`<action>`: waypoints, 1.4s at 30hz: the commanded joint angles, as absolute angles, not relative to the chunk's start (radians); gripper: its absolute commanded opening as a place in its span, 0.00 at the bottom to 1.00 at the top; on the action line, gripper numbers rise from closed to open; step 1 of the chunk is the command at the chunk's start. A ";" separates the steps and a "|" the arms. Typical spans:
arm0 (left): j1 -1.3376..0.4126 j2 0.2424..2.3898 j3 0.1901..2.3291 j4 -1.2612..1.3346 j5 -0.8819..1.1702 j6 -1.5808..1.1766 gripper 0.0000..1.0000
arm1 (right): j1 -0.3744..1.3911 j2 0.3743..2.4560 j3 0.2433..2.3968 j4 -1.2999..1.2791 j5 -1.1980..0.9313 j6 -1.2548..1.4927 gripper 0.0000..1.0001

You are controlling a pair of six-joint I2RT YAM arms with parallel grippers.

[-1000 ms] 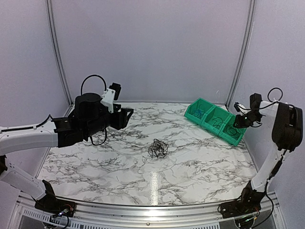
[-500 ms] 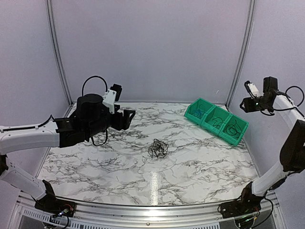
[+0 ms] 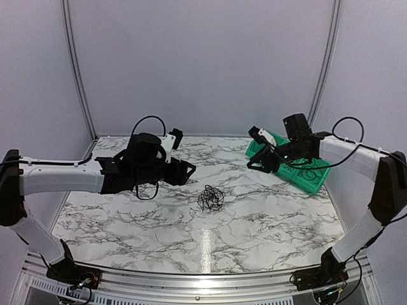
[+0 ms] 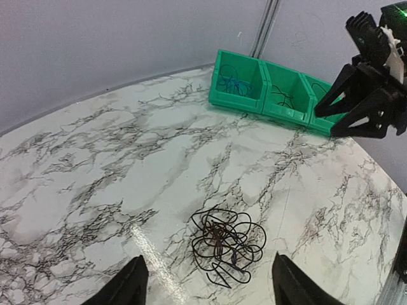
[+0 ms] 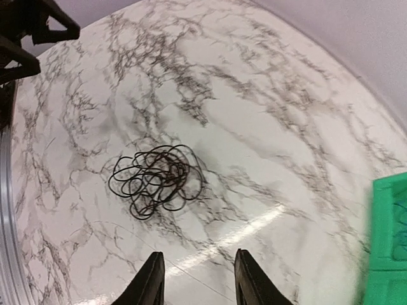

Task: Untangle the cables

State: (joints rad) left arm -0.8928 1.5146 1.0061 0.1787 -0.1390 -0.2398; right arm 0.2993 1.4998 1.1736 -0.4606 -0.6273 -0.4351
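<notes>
The cables (image 3: 210,197) lie as a small wad of thin black loops on the marble table, near its middle. In the left wrist view the cables (image 4: 227,244) show a little blue among the black; they also show in the right wrist view (image 5: 156,178). My left gripper (image 3: 189,171) is open and empty, above the table to the left of the wad, with the wad between its fingertips in its wrist view (image 4: 206,286). My right gripper (image 3: 259,161) is open and empty, to the right of the wad and apart from it (image 5: 198,279).
A green three-compartment bin (image 3: 316,182) stands at the back right, with thin cables in its compartments; it also shows in the left wrist view (image 4: 254,105). The table's raised metal front rail (image 3: 191,279) runs along the near edge. Grey walls close off the back and sides.
My right arm has swung down from high at the right toward the table's middle. My left gripper has moved right and lower, closer to the wad. The cables have not moved.
</notes>
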 commanded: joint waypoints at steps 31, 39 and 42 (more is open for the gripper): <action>-0.903 1.961 1.112 0.390 -0.024 -0.727 0.60 | 0.550 1.963 1.344 -0.455 -0.615 -0.325 0.18; -0.980 1.869 1.052 0.450 -0.124 -0.537 0.55 | 0.551 1.842 1.305 -0.403 -0.640 -0.315 0.00; -1.025 1.844 1.027 0.482 -0.192 -0.415 0.56 | 0.551 1.836 1.312 -0.416 -0.687 -0.308 0.00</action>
